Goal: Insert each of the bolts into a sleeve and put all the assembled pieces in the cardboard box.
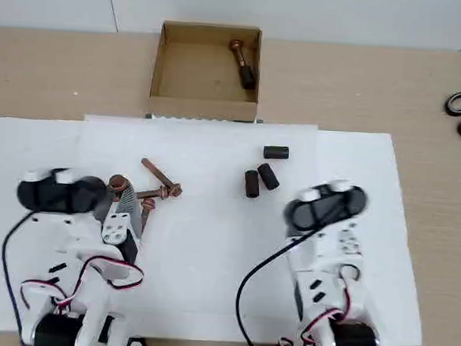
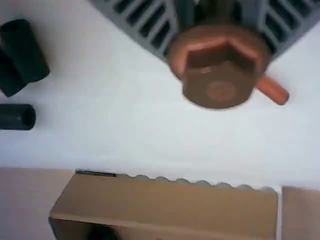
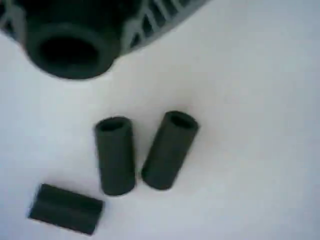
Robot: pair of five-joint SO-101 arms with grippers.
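Left pincer (image 2: 210, 12) clamps a bolt (image 2: 218, 75) by its shank; right pincer (image 3: 75, 20), toward the tabletop's right edge, grips a sleeve (image 3: 70, 50)

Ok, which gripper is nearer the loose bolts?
Left. The left gripper is right beside the loose bolts; the right gripper is across the paper, by the loose sleeves.

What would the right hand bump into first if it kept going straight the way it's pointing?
Probably the two loose sleeves lying side by side on the white paper, ahead of the right hand and its held sleeve. Depth is unclear; it might meet paper first.
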